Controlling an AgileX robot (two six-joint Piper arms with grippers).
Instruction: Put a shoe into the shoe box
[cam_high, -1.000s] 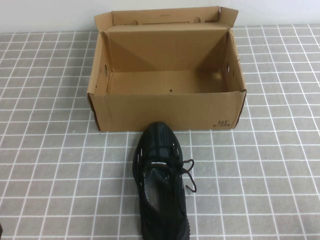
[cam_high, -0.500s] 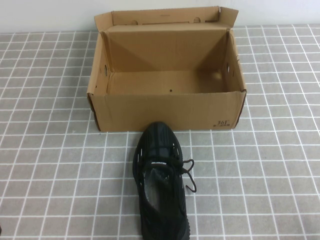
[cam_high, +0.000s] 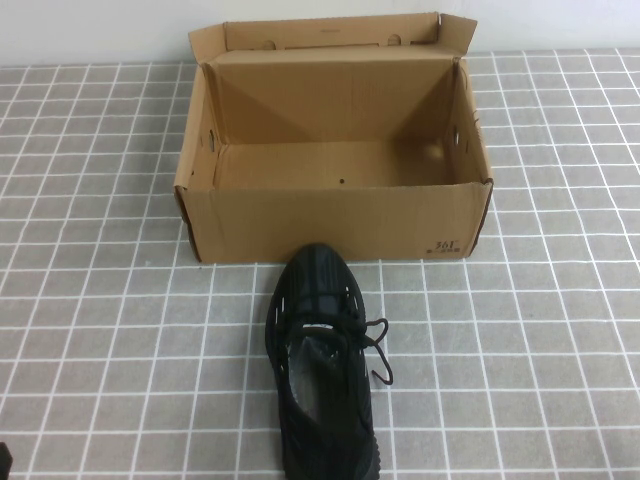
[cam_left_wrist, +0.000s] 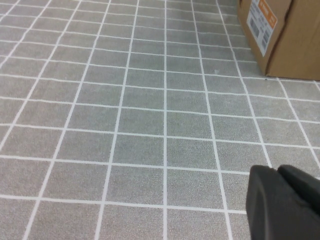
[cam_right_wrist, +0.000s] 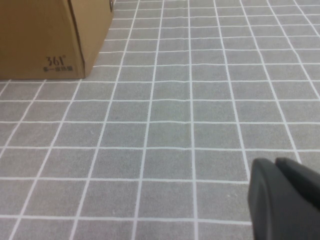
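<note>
Shoe (cam_high: 323, 365) sits on the counter (cam_high: 520, 340) right in front of the open shoe box (cam_high: 335, 222), toe twd it. Left gripper (cam_left_wrist: 280, 172) & right gripper (cam_right_wrist: 282, 165) hang low at the near edge, both shut tight, holding nothing. Best bet: open one wide, grab the shoe mid-body, lift over the front wall.

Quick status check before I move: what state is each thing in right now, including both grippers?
shoe box: lid flap open, interior empty, upright on the tiled table.
shoe: outside the box, upright on its sole, toe toward the box front, laces loose.
left gripper: shut, empty, low over bare tiles left of the box.
right gripper: shut, empty, over tiles right of the box.
</note>
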